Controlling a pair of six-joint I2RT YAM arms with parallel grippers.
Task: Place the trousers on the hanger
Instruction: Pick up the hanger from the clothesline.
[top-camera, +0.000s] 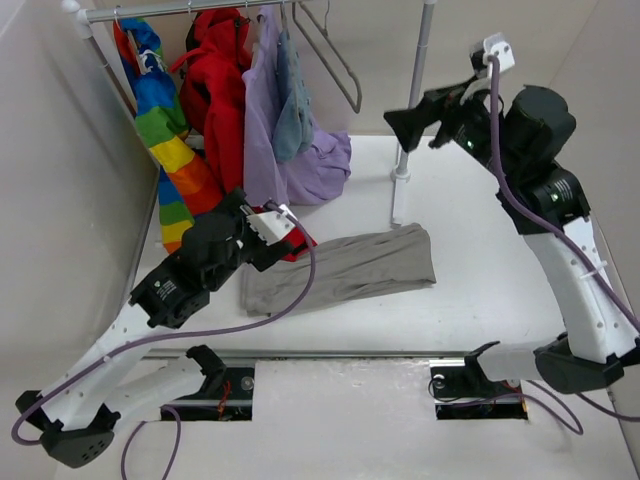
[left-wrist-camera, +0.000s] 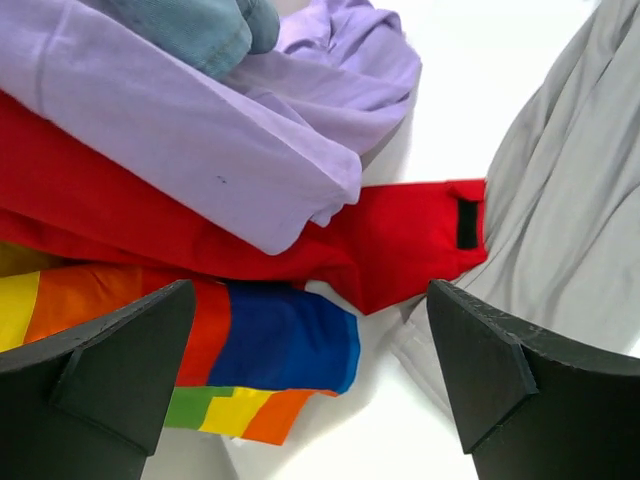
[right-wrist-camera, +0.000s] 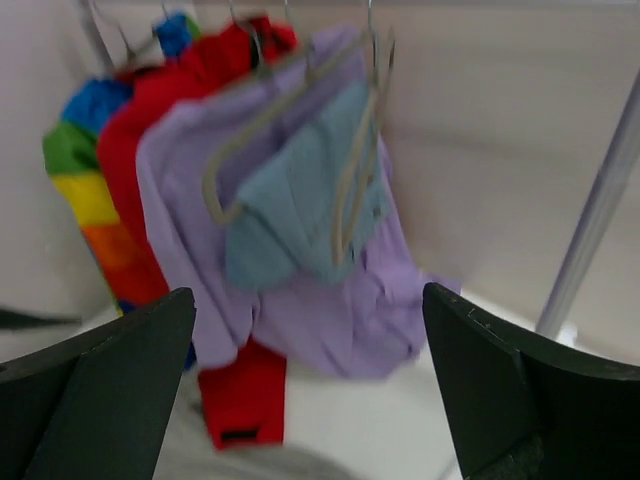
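Note:
The grey-beige trousers (top-camera: 345, 268) lie flat on the white table; their edge fills the right of the left wrist view (left-wrist-camera: 570, 230) and is a grey blur low in the right wrist view (right-wrist-camera: 270, 470). The slim grey hanger (top-camera: 338, 55) hangs empty on the rail, right of the clothes, and shows blurred in the right wrist view (right-wrist-camera: 345, 200). My left gripper (top-camera: 268, 252) (left-wrist-camera: 308, 290) stands open well above the trousers' left end, holding nothing. Raised near the upright pole, my right gripper (top-camera: 397, 128) (right-wrist-camera: 306, 292) is open, empty and faces the hanger.
A rainbow garment (top-camera: 165, 130), red coat (top-camera: 225, 90), lilac garment (top-camera: 300, 160) and small blue-grey garment (top-camera: 292, 100) hang from the rail (top-camera: 170, 10). The rack's upright pole (top-camera: 412, 110) stands behind my right gripper and the trousers. A wall runs along the left.

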